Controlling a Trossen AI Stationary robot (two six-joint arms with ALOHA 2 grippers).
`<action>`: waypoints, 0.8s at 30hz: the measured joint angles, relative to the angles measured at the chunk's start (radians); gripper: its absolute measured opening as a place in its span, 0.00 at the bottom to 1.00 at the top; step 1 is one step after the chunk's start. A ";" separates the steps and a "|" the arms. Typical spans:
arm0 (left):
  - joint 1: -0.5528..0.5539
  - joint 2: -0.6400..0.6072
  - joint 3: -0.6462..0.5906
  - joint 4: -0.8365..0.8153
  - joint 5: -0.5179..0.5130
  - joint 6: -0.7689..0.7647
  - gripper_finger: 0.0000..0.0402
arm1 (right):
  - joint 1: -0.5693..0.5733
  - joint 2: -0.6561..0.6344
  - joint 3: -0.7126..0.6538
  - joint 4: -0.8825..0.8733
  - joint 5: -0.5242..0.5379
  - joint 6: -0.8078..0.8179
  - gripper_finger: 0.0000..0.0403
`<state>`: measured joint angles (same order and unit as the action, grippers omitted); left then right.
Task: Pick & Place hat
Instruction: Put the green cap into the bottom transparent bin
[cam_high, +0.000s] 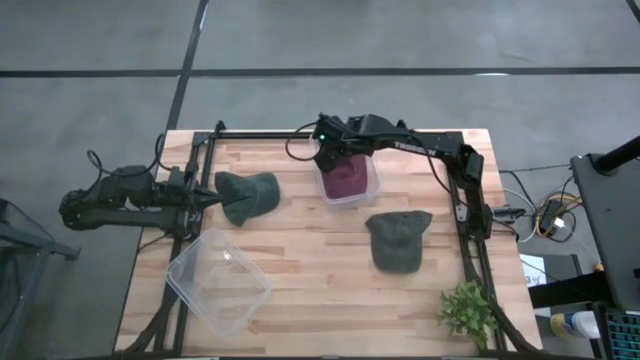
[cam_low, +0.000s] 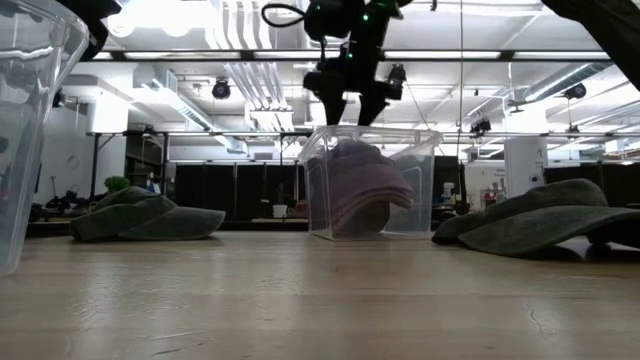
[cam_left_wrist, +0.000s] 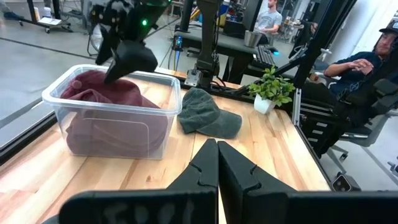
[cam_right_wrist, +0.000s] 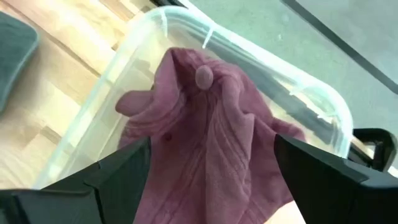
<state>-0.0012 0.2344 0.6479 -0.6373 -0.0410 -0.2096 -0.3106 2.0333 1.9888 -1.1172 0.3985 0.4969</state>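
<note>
I hold the right gripper (cam_high: 335, 150) spread and empty above the clear plastic bin (cam_high: 372, 190); the maroon cloth hat (cam_right_wrist: 211, 149) lies inside it, so I judge the placing done; next I retract. Left gripper (cam_left_wrist: 217, 163) closed, idle.

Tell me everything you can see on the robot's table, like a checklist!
Surface: pale wooden plank table.
Job's things: maroon fabric hat inside a clear plastic tub; two dark green caps on the wood.
Clutter: empty clear plastic bin; small green potted plant.
Grippers: right gripper open above the maroon hat; left gripper shut, raised at the table's left.
Frame: black rail along the far edge.
Surroundings: people seated beyond.
</note>
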 joint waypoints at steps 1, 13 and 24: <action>0.000 0.000 0.000 0.000 0.000 0.000 0.00 | 0.000 0.001 0.014 -0.008 0.000 0.000 0.83; 0.000 0.000 0.000 0.000 0.000 0.000 0.00 | 0.055 0.002 -0.020 -0.012 -0.014 0.069 0.83; 0.000 0.000 0.000 0.000 0.014 0.000 0.00 | 0.290 -0.156 -0.031 -0.176 0.152 0.214 0.83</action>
<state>-0.0010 0.2344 0.6479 -0.6373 -0.0267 -0.2092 -0.0203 1.8768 1.9577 -1.2935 0.5502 0.7107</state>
